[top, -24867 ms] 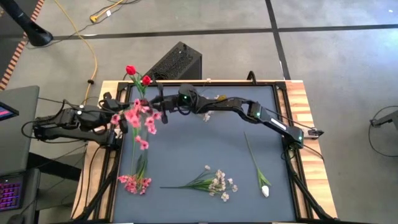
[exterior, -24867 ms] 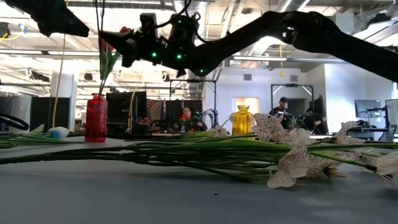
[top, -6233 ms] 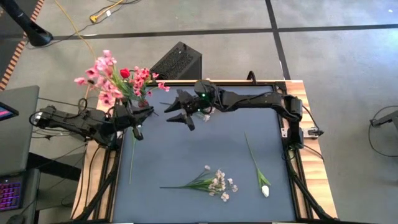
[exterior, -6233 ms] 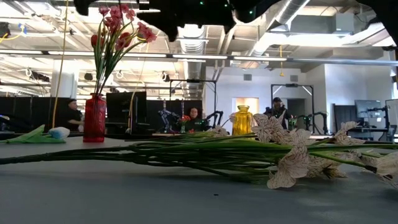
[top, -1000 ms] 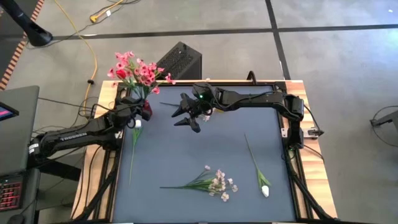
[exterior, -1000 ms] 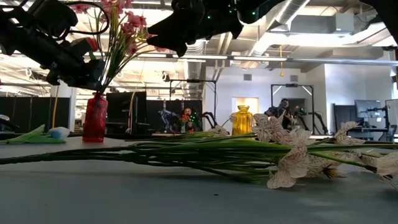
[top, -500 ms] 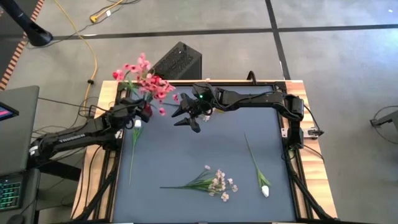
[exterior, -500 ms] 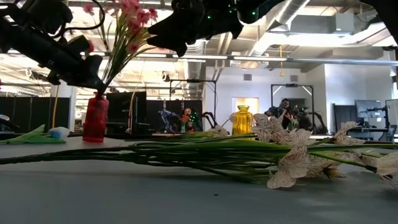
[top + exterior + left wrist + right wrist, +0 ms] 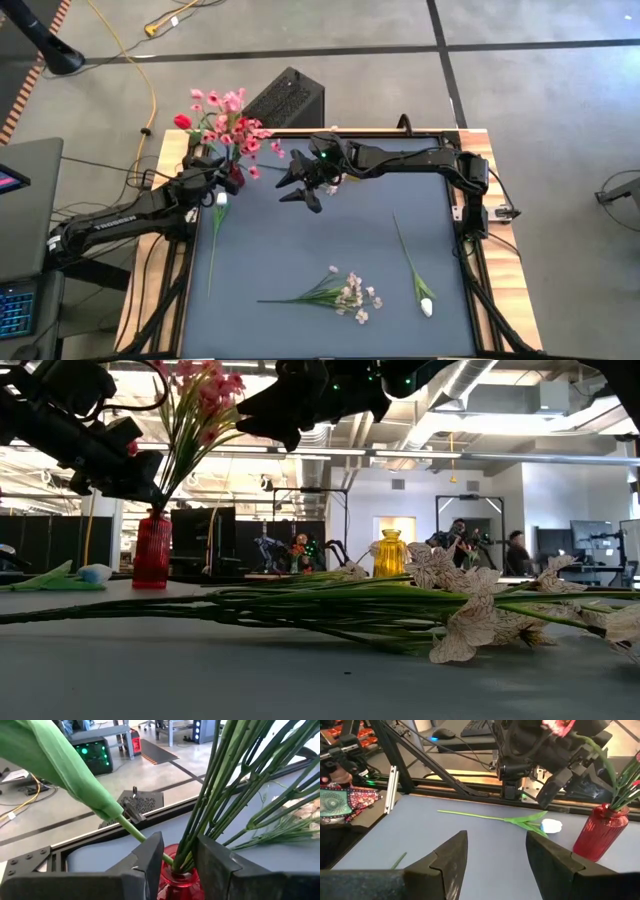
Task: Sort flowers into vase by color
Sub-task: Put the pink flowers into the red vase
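Note:
A red vase [image 9: 236,177] stands at the table's far left corner. Pink sprays and red buds [image 9: 220,120] stick up out of its mouth [image 9: 175,879]. My left gripper [image 9: 179,862] is open, one finger on each side of the stems just above the mouth. My right gripper [image 9: 290,185] hangs open and empty in the air right of the vase. One white tulip [image 9: 219,200] lies flat near the vase. Another white tulip [image 9: 426,305] and a pale blossom spray [image 9: 350,295] lie flat near the front edge. My left gripper comes level at the stems [image 9: 186,851], its fingers standing across them. One leafy stem [image 9: 145,837] runs close past a finger [image 9: 152,860]. Whether it touches that finger, I cannot tell. The flowers stand in the vase.
A yellow vase [image 9: 390,553] stands at the far edge, under my right arm [image 9: 400,160]. A black box [image 9: 285,100] sits on the floor behind the table. The middle of the grey mat [image 9: 330,240] is bare. People sit in the room beyond.
The bunch of pink and red flowers in the red vase has swung toward the table's right, then partway back. The vase has stayed in place.

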Available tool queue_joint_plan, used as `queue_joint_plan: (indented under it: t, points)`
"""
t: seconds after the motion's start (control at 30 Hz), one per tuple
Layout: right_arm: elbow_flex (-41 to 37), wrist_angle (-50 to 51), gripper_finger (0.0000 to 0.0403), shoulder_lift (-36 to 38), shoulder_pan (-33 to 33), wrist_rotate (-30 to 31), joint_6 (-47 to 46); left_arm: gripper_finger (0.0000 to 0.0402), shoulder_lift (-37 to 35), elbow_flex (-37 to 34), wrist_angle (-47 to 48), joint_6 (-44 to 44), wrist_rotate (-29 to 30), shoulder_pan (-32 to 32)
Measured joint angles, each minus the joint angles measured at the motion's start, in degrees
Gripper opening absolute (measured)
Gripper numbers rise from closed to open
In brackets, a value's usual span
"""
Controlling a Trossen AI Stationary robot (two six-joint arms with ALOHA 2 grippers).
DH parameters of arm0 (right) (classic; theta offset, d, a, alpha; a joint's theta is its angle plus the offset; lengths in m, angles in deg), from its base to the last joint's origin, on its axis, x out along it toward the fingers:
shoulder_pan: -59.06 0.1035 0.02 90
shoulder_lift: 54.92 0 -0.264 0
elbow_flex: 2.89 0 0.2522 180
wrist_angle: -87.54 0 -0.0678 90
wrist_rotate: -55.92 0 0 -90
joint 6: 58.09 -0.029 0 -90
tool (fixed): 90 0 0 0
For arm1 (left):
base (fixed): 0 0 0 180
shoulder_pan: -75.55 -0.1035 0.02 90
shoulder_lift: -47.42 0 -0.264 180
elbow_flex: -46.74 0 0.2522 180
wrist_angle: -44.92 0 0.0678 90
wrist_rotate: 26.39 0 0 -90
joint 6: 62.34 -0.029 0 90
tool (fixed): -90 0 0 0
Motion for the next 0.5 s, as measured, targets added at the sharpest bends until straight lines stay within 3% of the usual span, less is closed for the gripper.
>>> queue_joint_plan:
  t: [0.5]
  points:
    - [0.09,-4.43,0.0227,-0.73,-0.15,0.64,0.42,0.0104,0.04,2.01,0.94,-2.98,-0.3,0.01]
